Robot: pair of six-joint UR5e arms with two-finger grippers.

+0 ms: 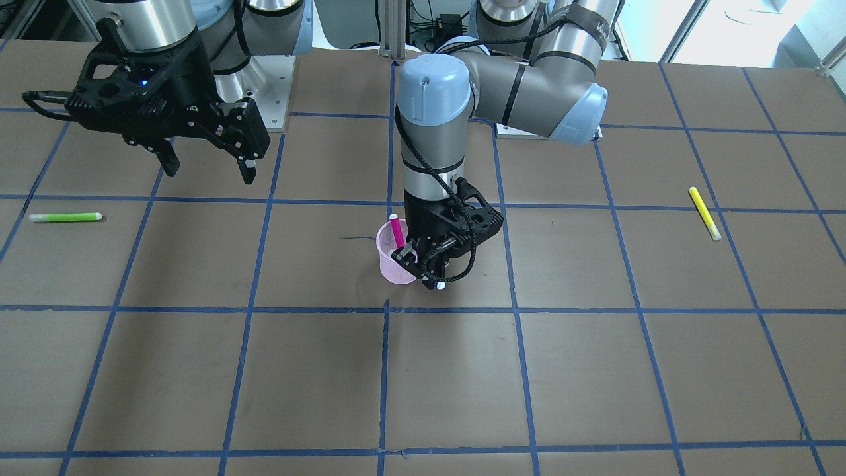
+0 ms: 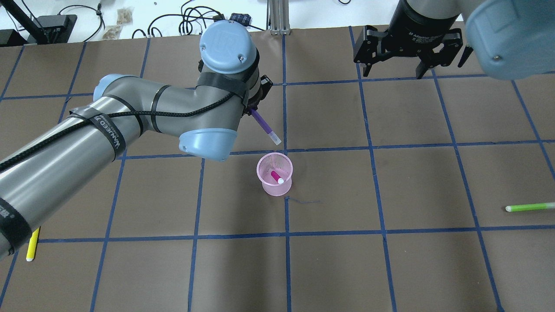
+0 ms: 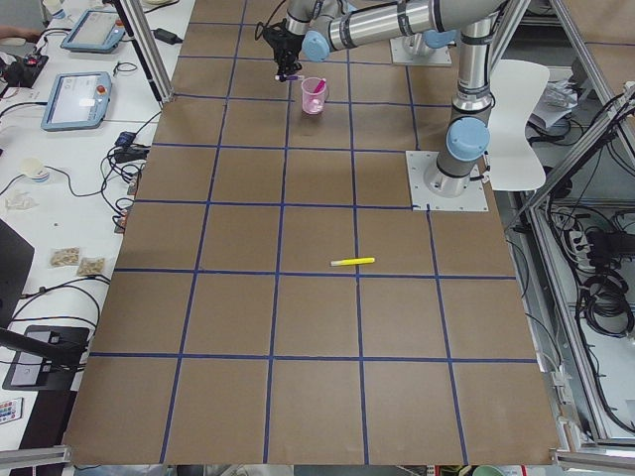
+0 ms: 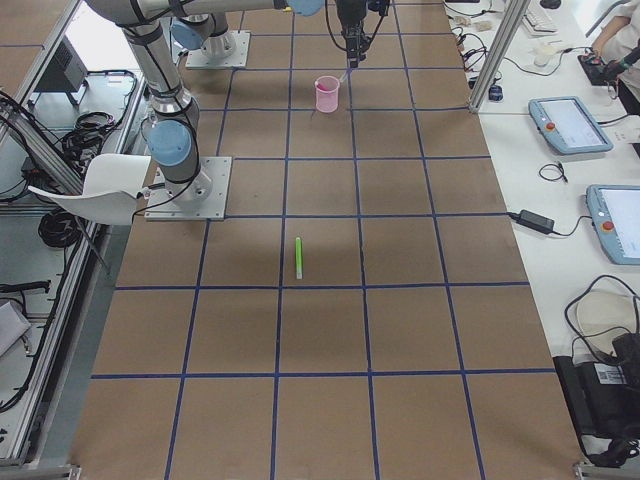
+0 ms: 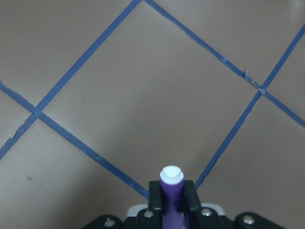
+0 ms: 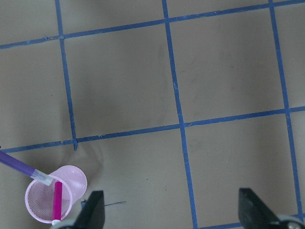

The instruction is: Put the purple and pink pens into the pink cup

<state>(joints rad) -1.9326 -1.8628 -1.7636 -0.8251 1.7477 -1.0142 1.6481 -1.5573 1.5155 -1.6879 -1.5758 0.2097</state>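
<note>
- While my left gripper (image 5: pixel 171 189) is clamped on the purple pen (image 2: pixel 265 125), the pen slants tip-down toward the pink cup (image 2: pixel 275 174), its tip just off the far rim.
- The pink pen (image 2: pixel 275 177) is inside; 3 pens remain.
- My right gripper (image 2: pixel 393 71) is wide open, empty and well apart.

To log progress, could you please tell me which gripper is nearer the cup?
Left. The left gripper, shut on the purple pen, hangs close by the cup; the right gripper hovers open, far off to its side.

Brown table (image 1: pixel 628 377) gridded with blue tape (image 1: pixel 595 310).
</note>
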